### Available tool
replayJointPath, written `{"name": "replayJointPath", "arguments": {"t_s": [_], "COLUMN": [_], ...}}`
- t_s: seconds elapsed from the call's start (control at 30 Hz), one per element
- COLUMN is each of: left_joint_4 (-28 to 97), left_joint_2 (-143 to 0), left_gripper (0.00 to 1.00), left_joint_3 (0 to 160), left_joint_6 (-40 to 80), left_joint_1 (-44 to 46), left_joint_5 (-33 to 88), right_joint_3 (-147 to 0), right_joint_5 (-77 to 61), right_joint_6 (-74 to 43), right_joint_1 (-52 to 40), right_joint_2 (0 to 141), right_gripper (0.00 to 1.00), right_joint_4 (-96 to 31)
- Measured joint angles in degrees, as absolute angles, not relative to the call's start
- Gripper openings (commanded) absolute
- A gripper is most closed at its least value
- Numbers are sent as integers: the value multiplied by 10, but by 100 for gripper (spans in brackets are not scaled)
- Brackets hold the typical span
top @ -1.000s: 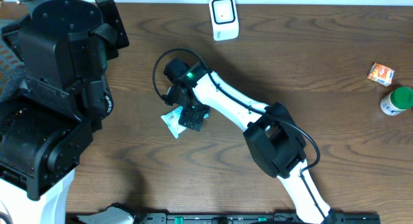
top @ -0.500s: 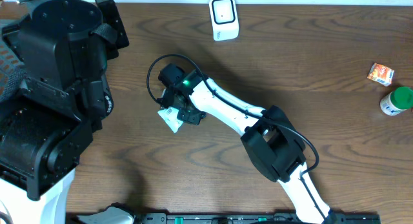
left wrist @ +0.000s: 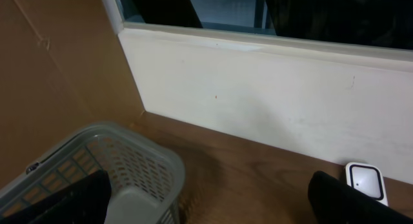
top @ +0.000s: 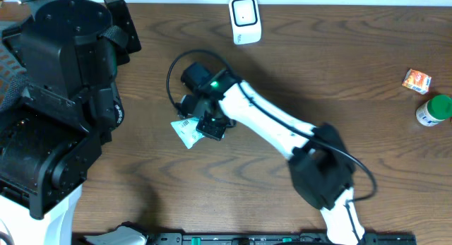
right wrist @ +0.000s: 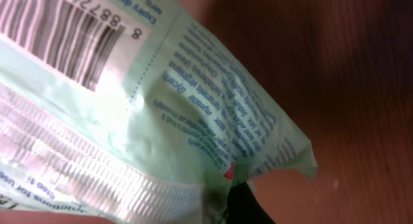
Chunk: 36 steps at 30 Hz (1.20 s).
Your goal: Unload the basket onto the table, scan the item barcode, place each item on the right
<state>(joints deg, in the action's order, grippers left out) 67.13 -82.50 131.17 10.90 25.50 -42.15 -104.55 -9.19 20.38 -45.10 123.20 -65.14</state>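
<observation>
Table point(top: 367, 61): dark wood, with a white scanner point(top: 245, 20) at the far edge.
Right gripper point(top: 208, 125): I see it clamped on one edge of the packet point(top: 185, 131), left of centre and well short of the scanner.
Packet: pale green and crinkled. From the right wrist I read its barcode point(right wrist: 68, 33) facing the camera, and a dark fingertip point(right wrist: 248, 206) pinches the lower seam. I cannot tell whether it rests on the wood.
Left gripper point(left wrist: 210, 201): jaws spread wide, holding nothing, near a grey basket point(left wrist: 139, 162).
Far right: a small orange box point(top: 417, 80) just beside a green-capped bottle point(top: 433, 109).
</observation>
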Motion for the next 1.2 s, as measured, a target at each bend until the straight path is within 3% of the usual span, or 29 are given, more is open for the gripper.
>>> {"name": "replayJointPath", "arguments": {"t_s": [0.23,0.47,0.63,0.67,0.77,0.8,0.83,1.2], "left_joint_4": [671,671,672,671,671,671,672,671], "left_joint_2": [-825,-825,-825,-825,-825,-825,-825,-825], "left_gripper": [98,98,98,98,98,98,98,98], "left_joint_3": [1312,1312,1312,1312,1312,1312,1312,1312], "left_joint_6": [109,109,109,109,109,109,109,109], "left_joint_1": [255,255,255,255,255,255,255,255], "left_joint_5": [-422,-422,-422,-422,-422,-422,-422,-422], "right_joint_3": [-1046,-1005,-913,-896,-870,-868,-867,-896], "right_joint_5": [-125,15,76,80,84,84,84,-23], "right_joint_6": [144,71,37,34,18,16,14,127], "right_joint_1": [-435,-432,-424,-420,-417,-417,-417,-373], "right_joint_2": [1180,1181,1181,1181,1182,1182,1182,1182], "right_gripper": [1,1,1,11,78,93,99,99], "right_joint_4": [-714,-717,-634,-616,-593,-592,-592,-578]}}
